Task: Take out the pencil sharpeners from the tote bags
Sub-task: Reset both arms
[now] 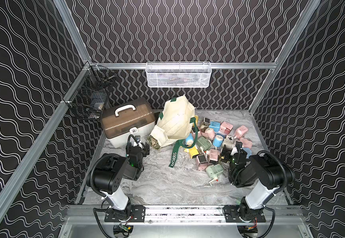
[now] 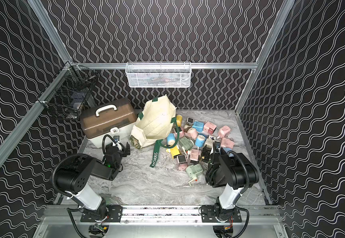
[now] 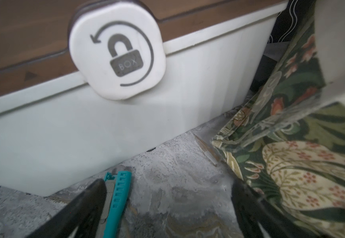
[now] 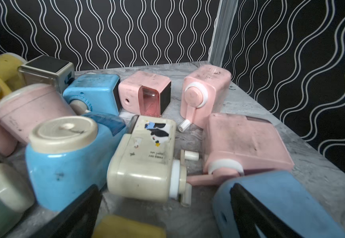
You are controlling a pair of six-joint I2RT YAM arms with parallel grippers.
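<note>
The tote bag (image 1: 175, 121) lies slumped at the rear centre of the tabletop (image 1: 167, 185), beside the white box (image 1: 116, 141). The pencil sharpeners (image 1: 214, 142) lie heaped on the tabletop just right of the bag. The left claw (image 3: 167, 206) is spread and empty near the bag's leafy patch. The right claw (image 4: 167, 216) is spread, low over the heap's near edge.
</note>
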